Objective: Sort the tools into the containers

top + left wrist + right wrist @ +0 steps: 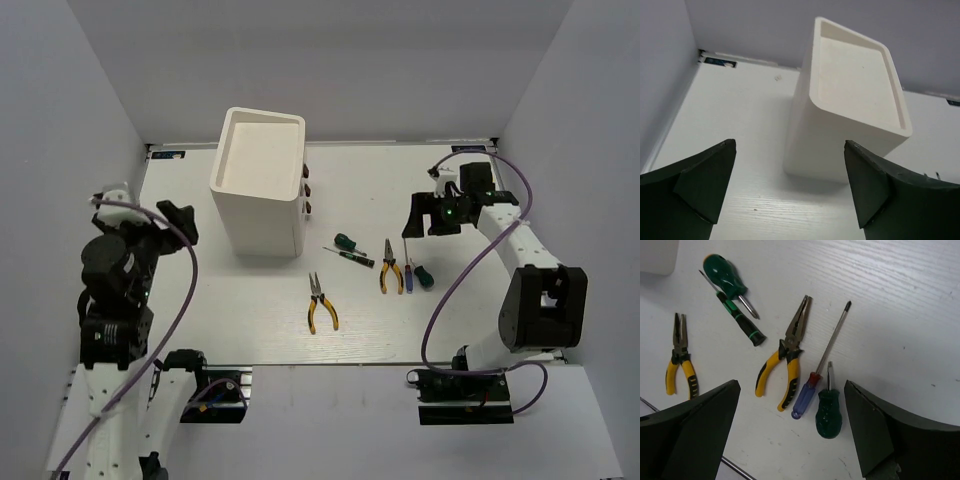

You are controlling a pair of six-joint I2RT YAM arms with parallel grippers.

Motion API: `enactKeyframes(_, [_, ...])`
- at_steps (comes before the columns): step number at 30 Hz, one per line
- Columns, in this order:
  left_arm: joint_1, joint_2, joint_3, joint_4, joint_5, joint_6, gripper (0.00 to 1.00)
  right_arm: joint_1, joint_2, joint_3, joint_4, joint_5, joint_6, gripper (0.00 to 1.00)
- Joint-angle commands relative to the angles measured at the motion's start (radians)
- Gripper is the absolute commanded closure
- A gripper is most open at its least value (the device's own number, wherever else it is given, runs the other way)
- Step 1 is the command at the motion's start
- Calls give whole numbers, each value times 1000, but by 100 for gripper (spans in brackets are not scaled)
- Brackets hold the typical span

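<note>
The white cabinet [258, 180] stands at the back left of the table, its drawer knobs [306, 190] facing right; drawers shut. It also shows in the left wrist view [850, 100]. In the right wrist view lie two yellow-handled pliers [785, 360] [680, 357], a blue screwdriver [812, 387], two stubby green screwdrivers [829, 410] [725, 277] and a thin black-and-green one [740, 320]. My right gripper [791, 400] is open and empty above the blue screwdriver; from above it [428, 218] hovers behind the tools. My left gripper [790, 160] [180, 218] is open and empty, left of the cabinet.
White walls enclose the table on three sides. The tools lie in a group [390, 266] right of the cabinet, with one pair of pliers [321, 302] nearer the front. Purple cables loop from both arms.
</note>
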Motion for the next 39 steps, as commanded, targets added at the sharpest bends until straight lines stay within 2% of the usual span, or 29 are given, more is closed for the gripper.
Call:
enactKeyframes(1, [-5, 107, -16, 32, 148, -28, 1, -1, 31, 87, -23, -76, -2, 9])
enactKeyframes(3, [-5, 157, -30, 86, 228, -28, 17, -4, 34, 99, 11, -111, -17, 9])
enactKeyframes(4, [-5, 211, -30, 126, 268, -28, 42, -4, 38, 105, 28, -169, -23, 9])
enactKeyframes(5, [4, 238, -30, 146, 268, -28, 42, -4, 38, 107, 37, -201, -73, 9])
enactKeyframes(6, [4, 266, -4, 164, 308, -28, 64, -9, 49, 110, 40, -223, -129, 9])
enactKeyframes(7, [4, 295, 13, 192, 326, -19, 75, -4, 60, 137, 27, -357, -156, 17])
enactKeyframes(8, [4, 323, 51, 203, 339, -19, 85, -9, 106, 168, 10, -416, -222, 78])
enactKeyframes(9, [4, 378, 74, 203, 356, -19, 97, -4, 106, 179, 29, -445, -211, 100])
enactKeyframes(10, [4, 406, 97, 215, 369, -7, 100, 2, 115, 206, 33, -468, -204, 100])
enactKeyframes(12, [4, 467, 157, 226, 396, -7, 96, 19, 153, 231, 74, -546, -252, 100])
enactKeyframes(13, [4, 482, 180, 253, 408, 3, 83, 33, 182, 237, 103, -585, -291, 82])
enactKeyframes(14, [4, 498, 180, 264, 408, 3, 60, 39, 183, 260, 103, -609, -319, 82])
enactKeyframes(15, [4, 513, 191, 275, 419, -6, 34, 48, 208, 290, 105, -645, -342, 40])
enactKeyframes(16, [-6, 550, 191, 284, 428, -7, 27, 60, 241, 307, 108, -651, -361, 27])
enactKeyframes(17, [-6, 571, 191, 284, 428, -16, 23, 86, 276, 356, 87, -669, -420, 20])
enactKeyframes(18, [-6, 594, 191, 295, 428, -16, 20, 112, 294, 414, 79, -668, -448, 18])
enactKeyframes(22, [-6, 699, 191, 316, 428, -27, 18, 197, 436, 573, 72, -651, -512, 17])
enactKeyframes(23, [-6, 719, 206, 325, 428, -27, 18, 239, 451, 616, 89, -595, -511, 17])
enactKeyframes(26, [-6, 803, 247, 325, 419, -27, 27, 281, 508, 650, 216, -531, -442, 17])
enactKeyframes(27, [-6, 823, 247, 325, 410, -17, 32, 292, 543, 677, 264, -501, -425, 17])
enactKeyframes(28, [-6, 858, 275, 316, 409, -17, 44, 310, 558, 746, 266, -502, -401, 17])
enactKeyframes(30, [-6, 884, 289, 307, 409, -17, 56, 313, 604, 786, 261, -493, -382, 17])
enactKeyframes(31, [-6, 894, 289, 307, 409, -17, 68, 319, 621, 800, 261, -496, -379, 17])
enactKeyframes(32, [-6, 903, 289, 307, 419, -17, 72, 323, 624, 827, 275, -495, -382, 17])
enactKeyframes(34, [-6, 903, 299, 289, 408, -17, 72, 341, 638, 828, 334, -462, -378, 17])
enactKeyframes(37, [-6, 903, 300, 249, 356, 4, 49, 361, 666, 841, 385, -432, -367, 17])
enactKeyframes(39, [-6, 892, 300, 233, 337, 30, 42, 372, 687, 892, 393, -459, -343, 17])
